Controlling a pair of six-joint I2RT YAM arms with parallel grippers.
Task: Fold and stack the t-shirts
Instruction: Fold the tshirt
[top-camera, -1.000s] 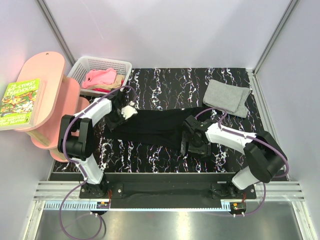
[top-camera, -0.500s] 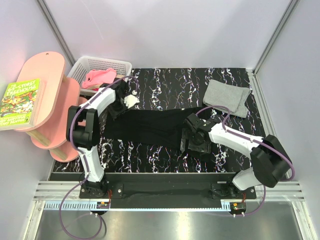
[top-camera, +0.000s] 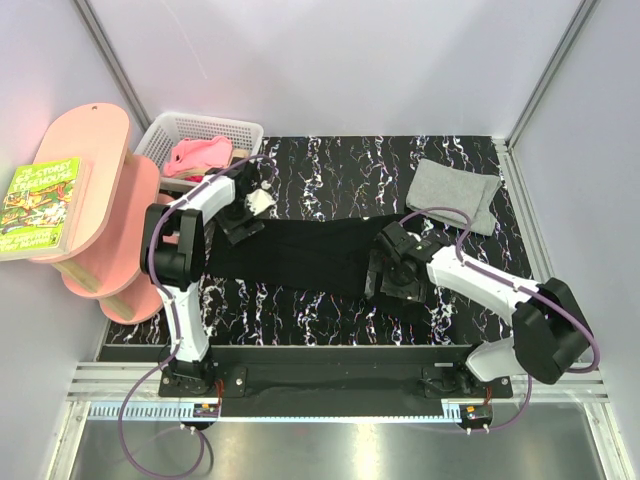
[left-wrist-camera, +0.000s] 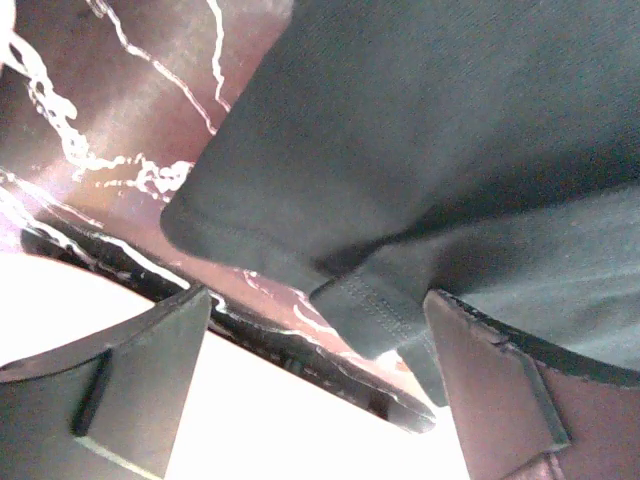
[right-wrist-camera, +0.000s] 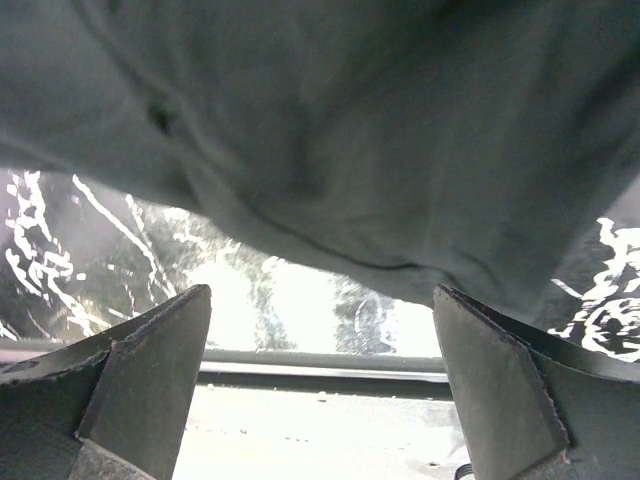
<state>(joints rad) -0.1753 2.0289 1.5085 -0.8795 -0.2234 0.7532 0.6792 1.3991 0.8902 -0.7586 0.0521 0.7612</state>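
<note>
- My left gripper (top-camera: 243, 222) sits low at the left end of the black t-shirt (top-camera: 300, 250). Its fingers (left-wrist-camera: 140, 380) stand apart and clamp nothing.
- In the left wrist view a stitched hem and a folded edge of the black t-shirt (left-wrist-camera: 420, 150) lie ahead of the gap. The cloth seems just clear of the pads, though the angle is too steep to be sure.
- The lower part of that view is washed out to white, so I cannot make out what is there.
- My right gripper (top-camera: 378, 283) is at the near right part of the same shirt, fingers (right-wrist-camera: 150, 370) spread wide.
- From the right wrist the dark cloth (right-wrist-camera: 330, 130) fills the upper frame in soft folds, with its lower edge in view.
- From above, the shirt lies stretched across the marbled worktop (top-camera: 330, 160) between my two arms, and the right arm hides its right end.
- A folded light grey t-shirt (top-camera: 455, 192) lies at the far right, well apart from the black one.
- A pink t-shirt (top-camera: 198, 155) is heaped in the white basket (top-camera: 215, 120) at the far left. My left arm covers the basket's near corner.
</note>
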